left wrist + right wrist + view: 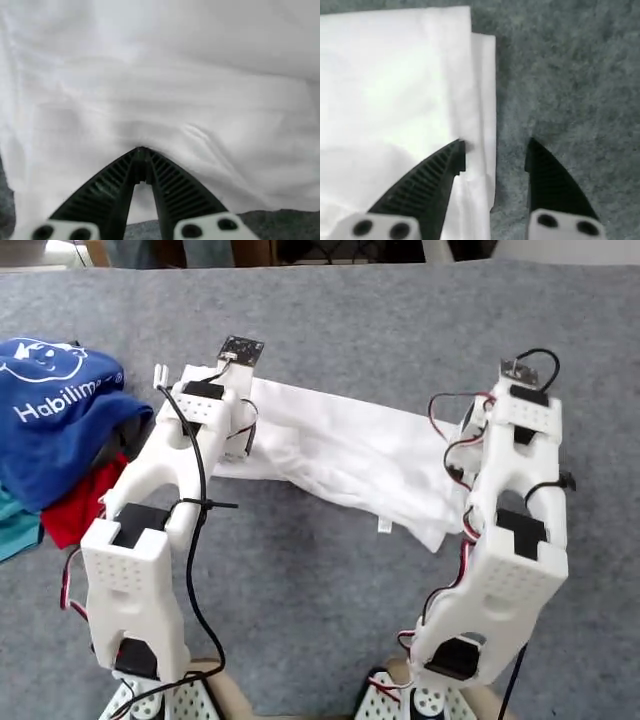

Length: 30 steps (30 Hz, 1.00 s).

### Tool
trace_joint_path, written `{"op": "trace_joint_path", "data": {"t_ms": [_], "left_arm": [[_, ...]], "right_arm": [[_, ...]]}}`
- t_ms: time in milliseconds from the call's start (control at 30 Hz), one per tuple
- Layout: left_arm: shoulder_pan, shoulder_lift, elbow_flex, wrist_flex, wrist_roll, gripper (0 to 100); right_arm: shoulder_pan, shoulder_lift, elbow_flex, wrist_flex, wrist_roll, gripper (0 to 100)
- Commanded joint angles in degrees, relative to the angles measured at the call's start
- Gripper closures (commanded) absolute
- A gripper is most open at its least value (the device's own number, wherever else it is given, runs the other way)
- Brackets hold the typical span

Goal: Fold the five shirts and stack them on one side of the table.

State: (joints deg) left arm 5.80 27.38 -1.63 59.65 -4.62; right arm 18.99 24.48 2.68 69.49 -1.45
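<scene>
A white shirt [350, 455] lies crumpled and partly folded across the middle of the grey table cover [350, 320], between the two arms. At the shirt's left end, my left gripper [141, 152] is down on the white shirt [200, 75], its black fingers [100, 190] shut with the tips pinching the fabric. Over the shirt's right end, my right gripper [495, 152] stands open and straddles the hem. One of its fingers [440, 170] is over the white shirt [385, 75]; the other is over the bare grey cover [570, 75].
A loose pile of shirts sits at the table's left edge: a blue one [50, 410] on top, a red one [80, 505] and a teal one [15, 525] beneath. Bare grey cover runs along the far side and between the arm bases.
</scene>
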Motion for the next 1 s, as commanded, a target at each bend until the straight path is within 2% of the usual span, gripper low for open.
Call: {"op": "trace_joint_path", "data": {"t_ms": [0, 200, 400, 633, 833, 967], "left_arm": [[-1.98, -0.18, 0.22, 2.99, -2.9, 97], [-1.98, -0.09, 0.4, 6.68, -12.31, 97], [-0.66, -0.09, 0.4, 5.54, -12.4, 97], [-0.66, -0.18, -0.04, 5.19, -12.4, 97], [-0.4, -0.26, -1.45, -0.44, -5.1, 97], [0.13, 0.09, -4.62, -0.79, -2.37, 97]], "right_arm": [[-1.58, -4.18, 2.86, -4.13, -0.18, 72.9], [-1.76, -3.47, 3.47, -4.84, 2.2, 73.0], [-2.02, -7.6, 3.65, -3.96, 2.02, 73.0], [-7.03, -13.32, 8.04, -5.63, 1.76, 73.0], [-3.96, -13.41, 11.21, -9.05, 1.85, 73.0], [-2.55, -13.41, 11.47, -9.32, 2.11, 73.0]]}}
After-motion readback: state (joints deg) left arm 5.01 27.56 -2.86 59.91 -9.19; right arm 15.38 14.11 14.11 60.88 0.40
